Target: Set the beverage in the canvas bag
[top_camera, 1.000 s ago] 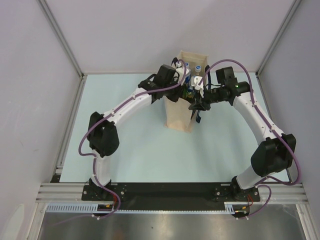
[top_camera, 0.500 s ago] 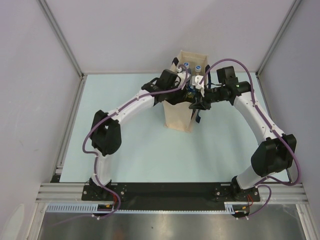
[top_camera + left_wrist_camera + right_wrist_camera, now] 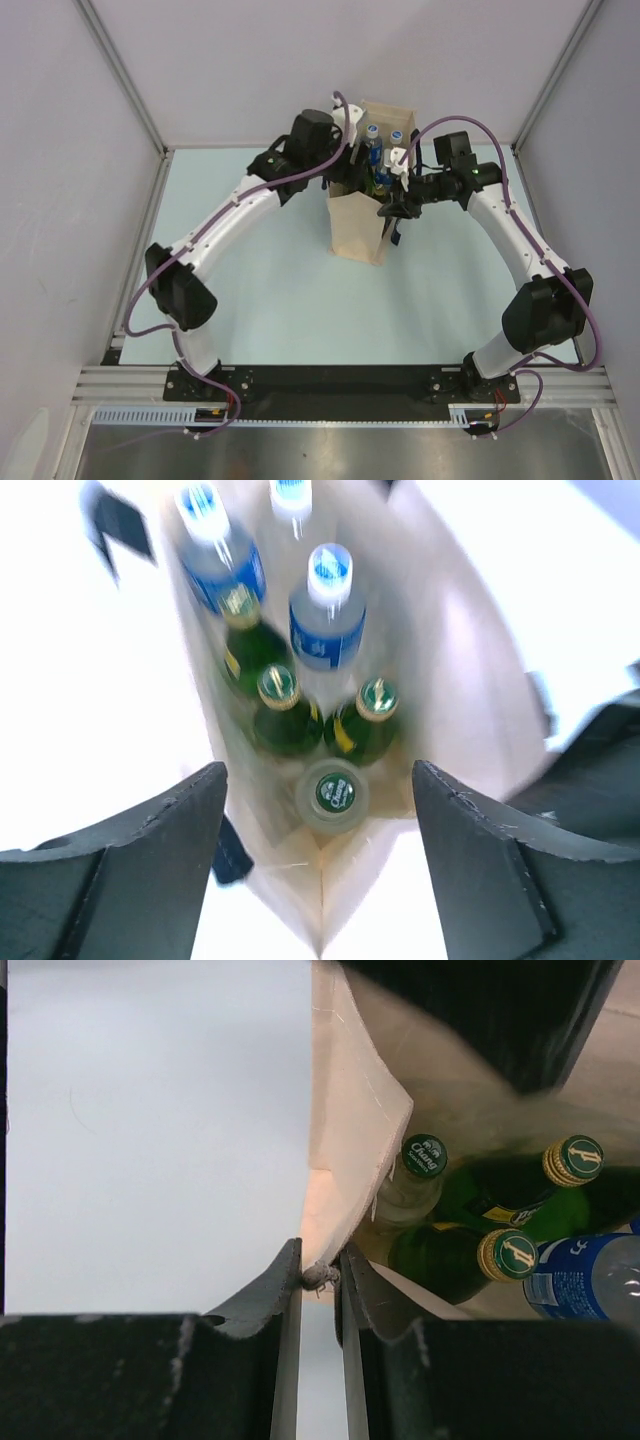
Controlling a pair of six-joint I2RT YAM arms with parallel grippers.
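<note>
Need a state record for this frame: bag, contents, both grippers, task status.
bag: canvas bag upright, mouth open
contents: seven bottles visible, caps up: three blue-label bottles, three green bottles, one clear bottle with a green cap
left gripper: open, empty, above the bag mouth
right gripper: shut, pinching the bag's rim
task status: all visible beverages are inside the bag; neither gripper holds a bottle

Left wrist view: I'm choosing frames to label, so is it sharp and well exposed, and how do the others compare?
Left wrist: blurred, the bottles smeared and the surroundings blown out white. Right wrist: sharp, the bag edge and green caps crisp, though the right claw is dark. Top external: sharp, evenly lit, soft shadows.
</note>
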